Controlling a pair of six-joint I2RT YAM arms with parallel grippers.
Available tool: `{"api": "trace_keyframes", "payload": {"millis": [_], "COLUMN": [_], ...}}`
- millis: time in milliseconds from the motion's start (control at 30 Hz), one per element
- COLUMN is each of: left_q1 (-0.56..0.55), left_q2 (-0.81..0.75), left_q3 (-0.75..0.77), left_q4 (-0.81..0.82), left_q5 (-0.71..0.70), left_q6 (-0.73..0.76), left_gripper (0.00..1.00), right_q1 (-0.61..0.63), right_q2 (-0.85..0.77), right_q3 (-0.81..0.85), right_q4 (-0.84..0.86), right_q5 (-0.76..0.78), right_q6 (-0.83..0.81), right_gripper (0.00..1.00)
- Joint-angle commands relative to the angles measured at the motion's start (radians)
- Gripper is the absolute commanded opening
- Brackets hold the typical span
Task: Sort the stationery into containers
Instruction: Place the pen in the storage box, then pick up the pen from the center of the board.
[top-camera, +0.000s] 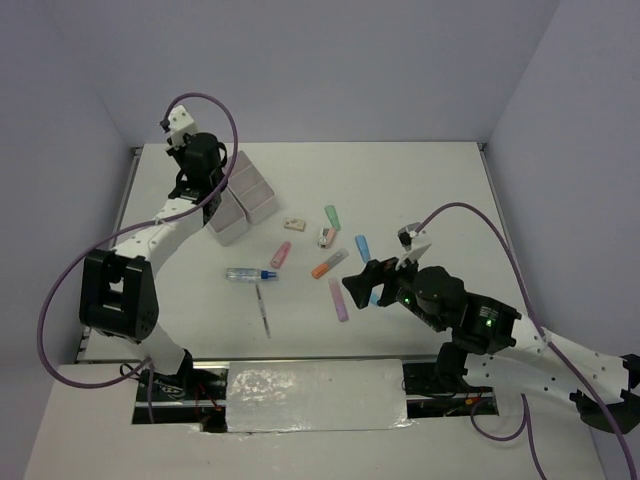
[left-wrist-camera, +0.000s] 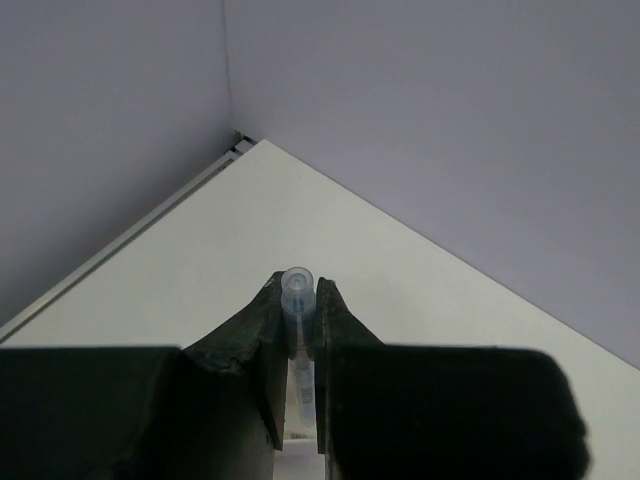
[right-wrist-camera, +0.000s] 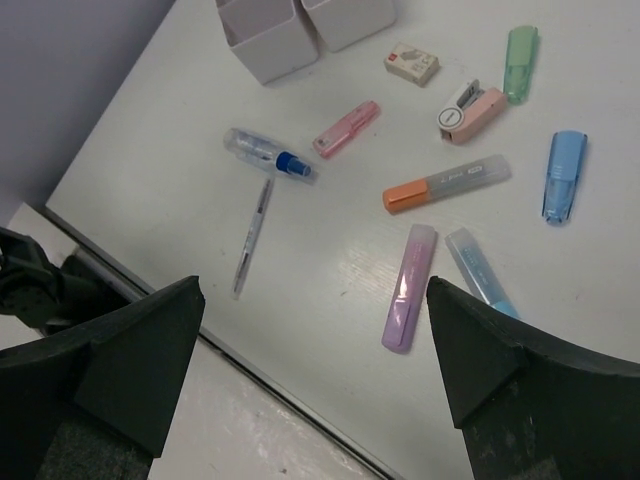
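Binning pen (left-wrist-camera: 297, 282): clamped in left gripper (left-wrist-camera: 299, 300) by bins (top-camera: 247, 200), upper left; release over one is needed. Right gripper (right-wrist-camera: 315, 295) is splayed empty.

Right claw (top-camera: 369, 278) hovers above scattered highlighters (top-camera: 339, 299).
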Motion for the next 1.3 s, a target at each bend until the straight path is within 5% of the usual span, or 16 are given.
{"api": "trace_keyframes", "payload": {"millis": [0,167,300,400,533,633,767,867,1067,1267], "left_q1": [0.000,0.001,0.004,0.004,0.004,0.004,0.004,0.004,0.007,0.007], "left_q2": [0.027,0.068,0.090,0.091,0.006,-0.089,-0.170,-0.235,-0.478,-0.729], "left_q3": [-0.023,-0.075,-0.108,-0.106,-0.114,-0.080,0.190,0.277,0.067,-0.164], "left_q4": [0.242,0.337,0.371,0.321,0.215,0.028,-0.516,-0.768,-0.899,-0.948], "left_q5": [-0.061,-0.092,-0.084,-0.074,-0.098,-0.127,-0.020,0.223,0.559,0.634], "left_q6": [0.078,0.103,0.101,0.058,-0.055,-0.159,-0.343,-0.347,-0.284,-0.206], "left_gripper": [0.13,0.18,0.32,0.49,0.91,0.99,0.99,0.99,0.99,0.99], "right_q1": [-0.003,-0.007,-0.010,-0.012,-0.021,-0.026,-0.030,-0.027,0.003,0.059], "right_q2": [0.041,0.069,0.087,0.111,0.190,0.300,0.596,0.800,1.159,1.349], "right_q3": [0.015,0.023,0.041,0.046,0.044,0.043,0.219,0.339,0.590,0.748], "right_q4": [0.049,0.084,0.092,0.107,0.145,0.200,0.115,0.059,-0.071,-0.145], "right_q5": [-0.047,-0.103,-0.109,-0.113,-0.136,-0.150,-0.144,-0.156,-0.150,-0.132], "right_q6": [-0.044,-0.075,-0.090,-0.098,-0.098,-0.102,-0.055,-0.006,0.068,0.091], "right_gripper": [1.00,1.00,1.00,1.00,1.00,1.00,0.99,0.96,0.77,0.71]}}
